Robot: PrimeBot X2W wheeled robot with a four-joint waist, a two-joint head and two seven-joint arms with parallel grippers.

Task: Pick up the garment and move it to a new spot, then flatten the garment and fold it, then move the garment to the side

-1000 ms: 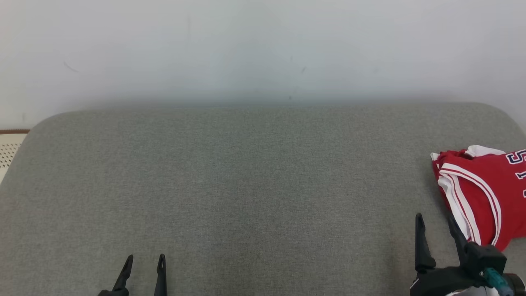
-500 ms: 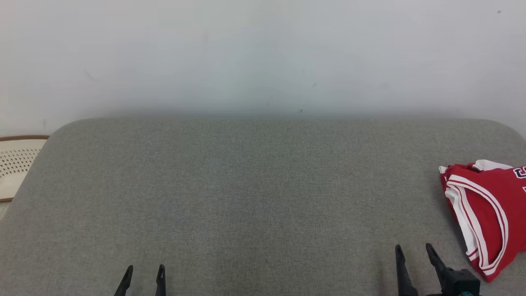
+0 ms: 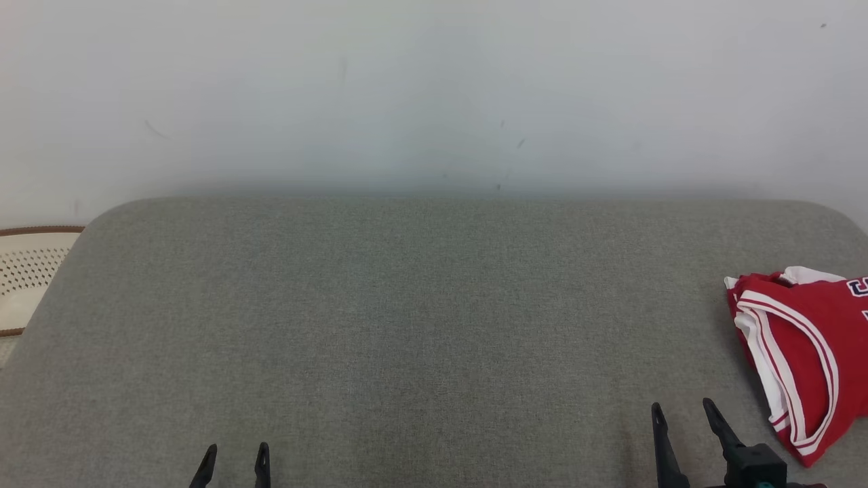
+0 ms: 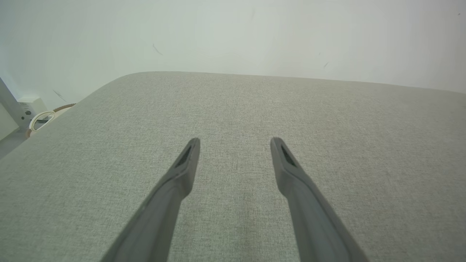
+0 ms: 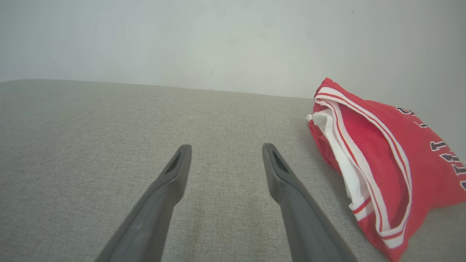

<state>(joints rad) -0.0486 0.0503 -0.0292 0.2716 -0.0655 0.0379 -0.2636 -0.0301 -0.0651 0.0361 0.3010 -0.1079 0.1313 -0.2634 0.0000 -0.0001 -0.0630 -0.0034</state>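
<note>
The red jersey [image 3: 807, 339] lies folded at the frame's right edge, apparently set aside, so the left gripper [image 3: 234, 464] and right gripper [image 3: 685, 434] rest wide open and empty along the bottom.

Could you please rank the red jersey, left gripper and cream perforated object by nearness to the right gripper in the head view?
1. red jersey, right of the right gripper.
2. left gripper, lower left.
3. cream perforated object, far left.
</note>
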